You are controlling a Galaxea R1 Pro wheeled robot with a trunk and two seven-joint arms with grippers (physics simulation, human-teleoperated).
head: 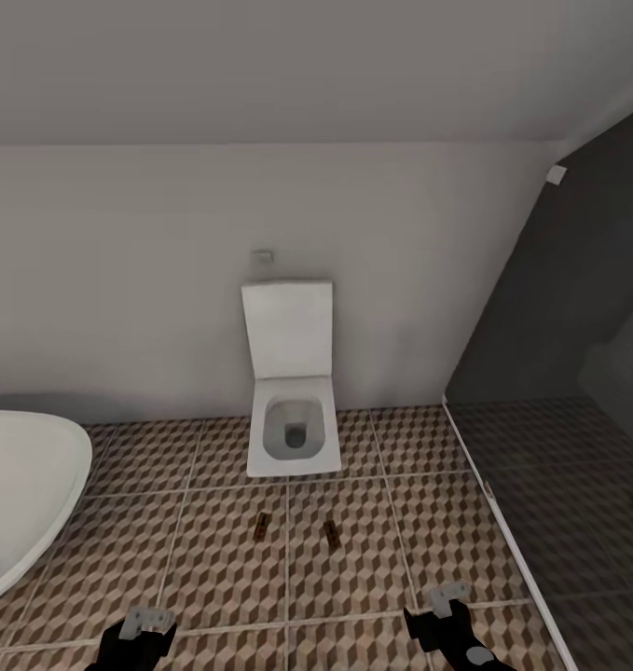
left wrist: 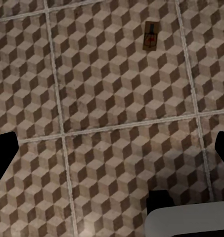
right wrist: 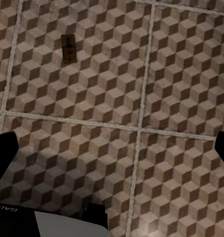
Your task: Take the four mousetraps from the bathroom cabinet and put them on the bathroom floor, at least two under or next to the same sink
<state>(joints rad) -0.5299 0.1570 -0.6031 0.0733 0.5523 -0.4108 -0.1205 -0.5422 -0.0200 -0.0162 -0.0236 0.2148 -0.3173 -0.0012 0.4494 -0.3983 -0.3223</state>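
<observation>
Two mousetraps lie flat on the cube-patterned bathroom floor [head: 213, 559], a little in front of the toilet: one [head: 261, 526] to the left, one [head: 332, 533] to the right. The left wrist view looks down on a mousetrap [left wrist: 150, 35], a brown board with dark wire and a red mark. Another mousetrap [right wrist: 68, 48] appears in the right wrist view. My left gripper [head: 141, 630] [left wrist: 112, 153] and right gripper [head: 445, 608] [right wrist: 112, 153] hang low over the tiles, short of the traps. Both are open and hold nothing. The cabinet and the sink are out of view.
A white square toilet [head: 293, 410] stands against the back wall, straight ahead. The white oval bathtub [head: 22, 485] curves in at the left. A dark glass shower screen [head: 558, 354] stands on the right, and the tiled floor continues behind it.
</observation>
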